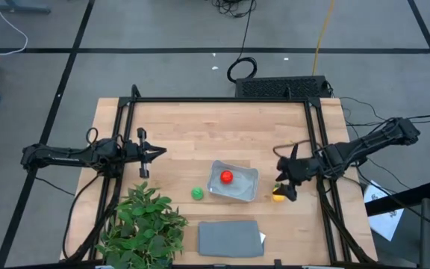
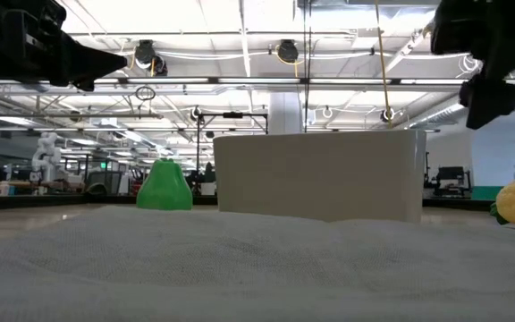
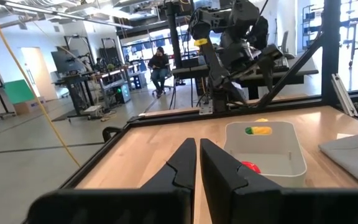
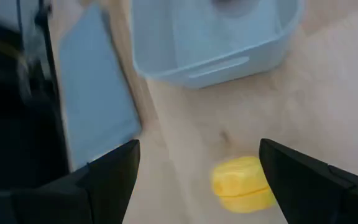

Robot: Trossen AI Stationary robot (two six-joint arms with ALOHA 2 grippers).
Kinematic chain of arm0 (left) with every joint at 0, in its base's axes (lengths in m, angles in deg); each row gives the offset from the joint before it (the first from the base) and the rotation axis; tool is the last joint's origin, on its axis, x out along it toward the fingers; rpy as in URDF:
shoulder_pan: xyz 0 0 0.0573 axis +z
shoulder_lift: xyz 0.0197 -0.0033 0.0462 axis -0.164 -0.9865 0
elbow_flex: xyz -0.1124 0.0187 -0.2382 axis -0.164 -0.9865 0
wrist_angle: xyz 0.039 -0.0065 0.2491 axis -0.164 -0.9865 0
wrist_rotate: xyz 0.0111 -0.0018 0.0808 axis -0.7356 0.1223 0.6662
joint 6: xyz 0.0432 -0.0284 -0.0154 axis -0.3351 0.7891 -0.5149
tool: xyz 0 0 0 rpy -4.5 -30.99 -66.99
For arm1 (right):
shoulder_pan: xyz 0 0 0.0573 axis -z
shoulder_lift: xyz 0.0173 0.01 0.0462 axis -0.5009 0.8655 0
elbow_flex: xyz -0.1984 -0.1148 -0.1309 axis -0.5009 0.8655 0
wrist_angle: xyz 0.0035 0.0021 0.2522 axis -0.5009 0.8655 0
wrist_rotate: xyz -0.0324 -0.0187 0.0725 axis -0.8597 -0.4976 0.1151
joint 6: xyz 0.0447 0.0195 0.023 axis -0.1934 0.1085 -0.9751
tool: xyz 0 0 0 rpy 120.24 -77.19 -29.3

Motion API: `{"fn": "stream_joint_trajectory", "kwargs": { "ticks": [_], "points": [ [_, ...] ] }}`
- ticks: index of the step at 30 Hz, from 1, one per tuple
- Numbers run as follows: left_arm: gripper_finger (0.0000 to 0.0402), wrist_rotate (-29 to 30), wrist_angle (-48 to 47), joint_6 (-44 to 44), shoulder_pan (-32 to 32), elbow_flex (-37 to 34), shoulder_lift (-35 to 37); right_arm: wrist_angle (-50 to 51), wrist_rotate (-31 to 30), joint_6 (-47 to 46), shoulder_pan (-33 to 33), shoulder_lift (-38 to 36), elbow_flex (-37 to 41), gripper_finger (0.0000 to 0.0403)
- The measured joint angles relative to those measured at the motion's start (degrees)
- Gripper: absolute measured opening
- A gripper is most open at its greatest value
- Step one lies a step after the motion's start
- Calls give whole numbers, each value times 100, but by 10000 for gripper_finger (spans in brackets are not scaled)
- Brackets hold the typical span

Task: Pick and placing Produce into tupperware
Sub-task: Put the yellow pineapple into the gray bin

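The tupperware (image 1: 239, 191) is a grey rectangular tub in the middle of the table, also in the low view (image 2: 320, 174). The red piece (image 1: 226, 176) lies inside it. The green piece (image 1: 197, 193) rests on the wood just to the tub's left, seen again in the low view (image 2: 164, 186). The yellow piece (image 1: 278, 196) lies on the table right of the tub. My right gripper (image 4: 197, 174) hangs open above the yellow piece (image 4: 242, 184), clear of it. My left gripper (image 3: 197, 165) is shut and empty, well left of the tub (image 3: 266, 149).
A leafy green plant (image 1: 144, 224) stands at the near left of the table. A flat grey rectangle (image 1: 230, 237) lies near the table's near edge, below the tub. A black frame (image 1: 222, 101) borders the table. Bare wood lies between my left gripper and the tub.
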Motion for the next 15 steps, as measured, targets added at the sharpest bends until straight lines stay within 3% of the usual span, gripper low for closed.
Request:
{"fn": "stream_joint_trajectory", "kwargs": {
  "ticks": [15],
  "points": [
    [26, -2, -2, 3, -2, 0, 0, 159, 333, -3734, 50, 189, 282, 322]
  ]
}}
